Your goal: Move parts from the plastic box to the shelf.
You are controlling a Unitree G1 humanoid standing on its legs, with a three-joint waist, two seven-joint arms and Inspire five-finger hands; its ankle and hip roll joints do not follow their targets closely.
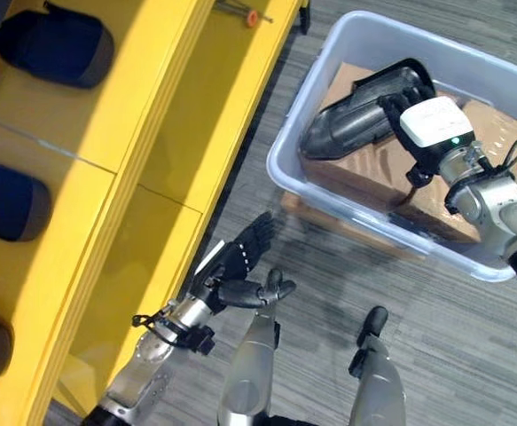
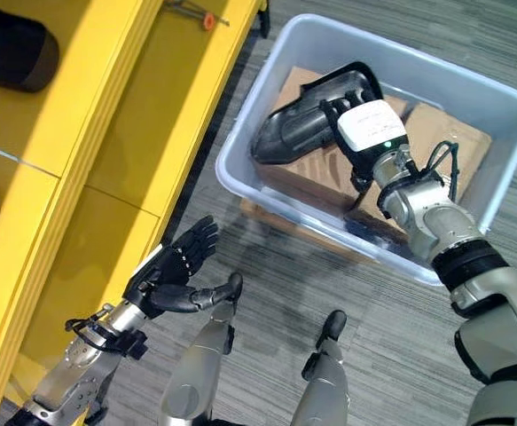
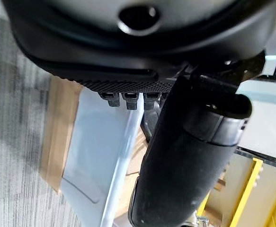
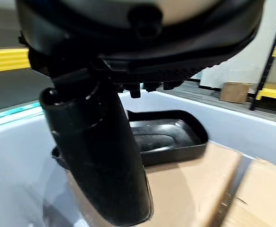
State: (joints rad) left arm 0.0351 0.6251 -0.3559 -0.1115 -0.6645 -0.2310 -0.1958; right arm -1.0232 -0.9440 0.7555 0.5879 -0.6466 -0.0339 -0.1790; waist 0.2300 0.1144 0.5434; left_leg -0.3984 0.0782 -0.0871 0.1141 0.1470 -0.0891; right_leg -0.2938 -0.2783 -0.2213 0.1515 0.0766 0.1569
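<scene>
Black molded part (image 1: pixel 360 115) inside pale plastic box (image 1: pixel 285 160), far right of scene, lying tilted on brown cardboard (image 1: pixel 364 169) that lines box bottom. Part long and shell-like w/ raised rim; in right wrist view (image 4: pixel 168 135) seen as shallow black tray shape resting on cardboard, just past the hand.

Right hand (image 2: pixel 351 102) reached into box from near right, forearm angled up and left across box's near wall, white wrist housing on top. Hand right at far-right end of part, fingers (image 1: pixel 422 89) lying over its rim, seemingly touching. In right wrist view thumb (image 4: pixel 100 156) sticks out straight in front of part, fingertips a short row just above it. Grip itself: open, not closed on part.

Left hand (image 1: pixel 240 266) low at near left, over grey carpet floor (image 1: pixel 329 284), between yellow shelf (image 1: pixel 134 133) and box, well apart from part. Palm turned up-ish, fingers spread and relaxed, thumb out to right, holding nothing. Left wrist view looks along thumb (image 3: pixel 190 156) toward box wall and cardboard beneath it.

Shelf along left side; dark blue-black parts (image 1: pixel 54 44) already sitting in a row on an open board. Small red-tipped tool (image 1: pixel 245 13) on far shelf board
</scene>
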